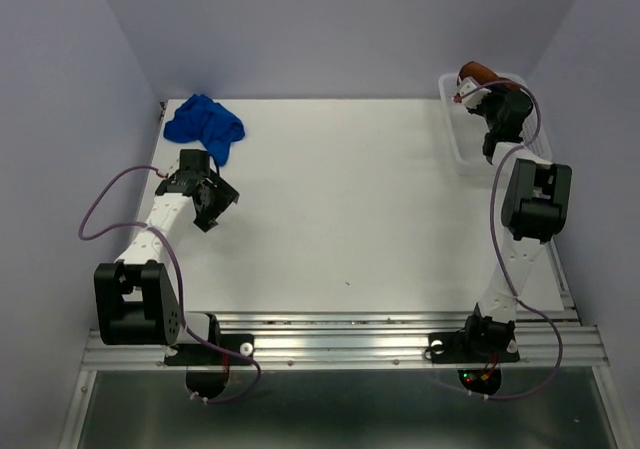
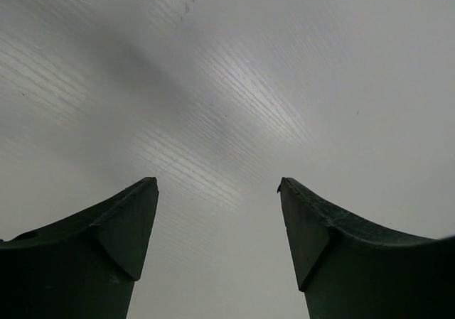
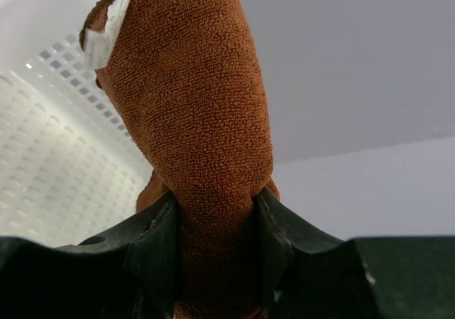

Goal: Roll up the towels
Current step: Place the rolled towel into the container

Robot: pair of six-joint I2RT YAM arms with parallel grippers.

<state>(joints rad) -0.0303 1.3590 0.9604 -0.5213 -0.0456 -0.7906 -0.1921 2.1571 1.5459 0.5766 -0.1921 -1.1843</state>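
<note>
The rust-brown towel (image 3: 195, 120) is rolled into a thick bundle, and my right gripper (image 3: 215, 205) is shut on it, both fingers pressing its sides. From above, this brown towel (image 1: 480, 72) shows at the far right, over the white mesh basket (image 1: 455, 134), with the right gripper (image 1: 474, 93) beneath it. The blue towel (image 1: 205, 124) lies crumpled at the table's far left corner. My left gripper (image 1: 215, 201) hovers just in front of the blue towel, apart from it. In the left wrist view the left gripper (image 2: 217, 184) stands open, with only bare table between its fingers.
The white table (image 1: 340, 199) spreads between the two arms. Grey walls close in on the left, back and right. The basket's perforated wall (image 3: 50, 163) fills the left of the right wrist view. A metal rail (image 1: 340, 344) runs along the near edge.
</note>
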